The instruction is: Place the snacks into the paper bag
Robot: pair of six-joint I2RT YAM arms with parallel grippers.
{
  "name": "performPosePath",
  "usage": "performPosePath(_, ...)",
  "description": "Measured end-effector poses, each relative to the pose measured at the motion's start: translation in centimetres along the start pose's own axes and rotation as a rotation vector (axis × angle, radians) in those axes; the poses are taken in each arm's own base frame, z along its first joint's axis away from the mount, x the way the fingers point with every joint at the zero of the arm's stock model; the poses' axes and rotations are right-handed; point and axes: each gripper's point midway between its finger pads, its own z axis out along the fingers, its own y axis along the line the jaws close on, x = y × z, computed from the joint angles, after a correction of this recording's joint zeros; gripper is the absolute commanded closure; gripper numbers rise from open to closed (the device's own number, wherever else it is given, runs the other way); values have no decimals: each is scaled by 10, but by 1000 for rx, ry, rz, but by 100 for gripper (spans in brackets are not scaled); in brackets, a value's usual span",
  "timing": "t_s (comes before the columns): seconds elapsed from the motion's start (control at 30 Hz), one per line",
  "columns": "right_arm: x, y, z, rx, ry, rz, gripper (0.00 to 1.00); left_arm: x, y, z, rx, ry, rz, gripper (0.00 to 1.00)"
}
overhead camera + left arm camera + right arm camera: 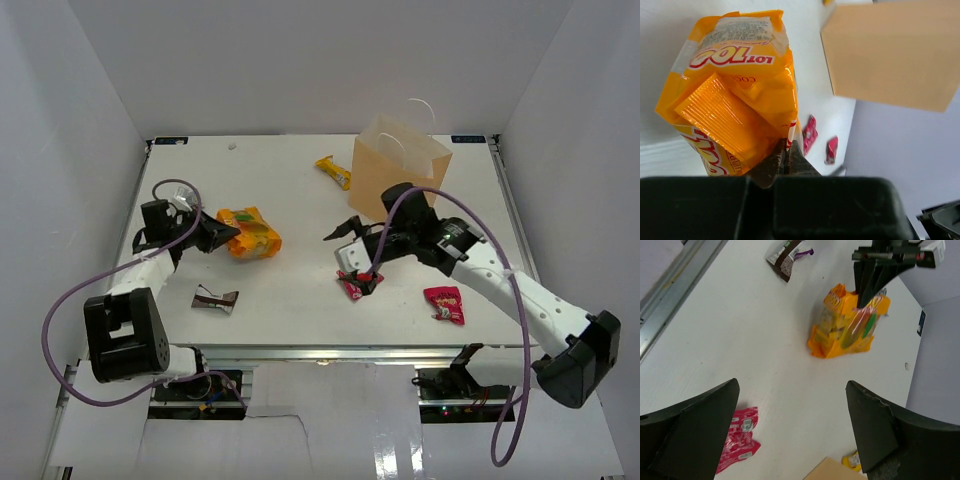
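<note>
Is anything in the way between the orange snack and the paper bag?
Nothing lies straight between the orange snack and the paper bag. The yellow bar lies just beside the path; the open right tool sits near it.

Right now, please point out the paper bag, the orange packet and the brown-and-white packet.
paper bag (395, 175), top external view, front face.
orange packet (252, 233), top external view, its middle.
brown-and-white packet (215, 299), top external view, its middle.

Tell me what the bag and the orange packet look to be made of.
The bag looks like matte kraft paper: flat tan faces, no glare, crisp folded edges. The orange packet is probably plastic or foil-laminate film, glossy: bright highlights, crinkles and a ribbed patch like a crimped seal.
</note>
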Motion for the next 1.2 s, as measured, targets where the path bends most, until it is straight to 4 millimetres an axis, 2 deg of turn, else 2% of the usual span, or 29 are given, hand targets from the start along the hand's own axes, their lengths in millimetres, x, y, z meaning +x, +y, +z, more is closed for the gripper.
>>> performPosePath(0.1,6,-7,37,-2,33,-4,4,35,-19,14,52,104,8,100)
performPosePath(0.2,21,-15,72,28,77,133,4,68,-34,21,90,197,-5,100)
performPosePath(0.3,39,-19,97,91,140,244,4,90,-42,21,114,253,-23,100)
performPosePath(0.4,50,-13,111,141,190,315,4,94,-47,20,125,259,-41,100)
performPosePath(0.53,53,-6,119,174,216,365,4,92,-57,17,147,247,-46,100)
performPosePath(0.7,60,-12,131,227,229,386,0,94,-67,14,171,251,-53,100)
performPosePath(0.83,79,-17,149,265,284,380,13,95,-74,12,182,261,-71,100)
performPosePath(0.87,86,-19,153,279,304,371,26,95,-76,11,185,260,-72,100)
performPosePath(0.93,93,-27,155,319,329,348,42,94,-77,11,183,256,-78,100)
performPosePath(0.97,93,-30,155,330,333,338,58,94,-78,11,182,256,-83,100)
performPosePath(1.07,91,-40,150,369,339,313,80,93,-80,9,183,252,-97,100)
performPosePath(1.1,91,-43,147,381,343,308,84,92,-83,8,185,252,-101,98)
performPosePath(1.17,90,-48,139,401,350,303,92,90,-89,6,196,251,-99,85)
performPosePath(1.2,91,-49,134,414,358,305,92,88,-95,4,207,252,-98,76)
